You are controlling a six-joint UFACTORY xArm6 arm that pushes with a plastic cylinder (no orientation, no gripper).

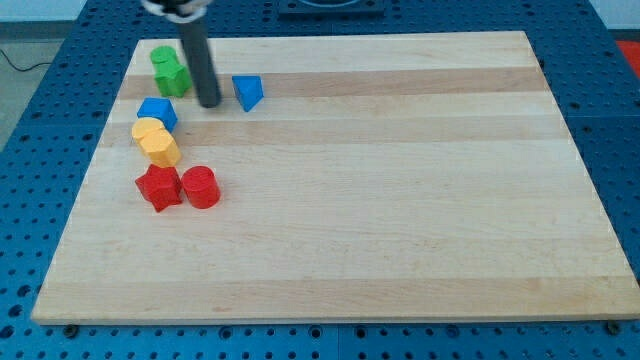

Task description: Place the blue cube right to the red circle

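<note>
The blue cube [157, 112] lies near the board's left edge, just above the yellow blocks. The red circle [201, 187] lies lower down, next to a red star [158, 187] on its left. My tip [209, 103] rests on the board between the blue cube and a blue triangle [248, 92], about a block's width right of the cube and slightly above it, not touching either. The rod rises from the tip to the view's top.
Two green blocks [168, 70] sit at the top left, left of the rod. Two yellow blocks [156, 141] sit touching each other below the blue cube. The wooden board [400, 200] lies on a blue perforated table.
</note>
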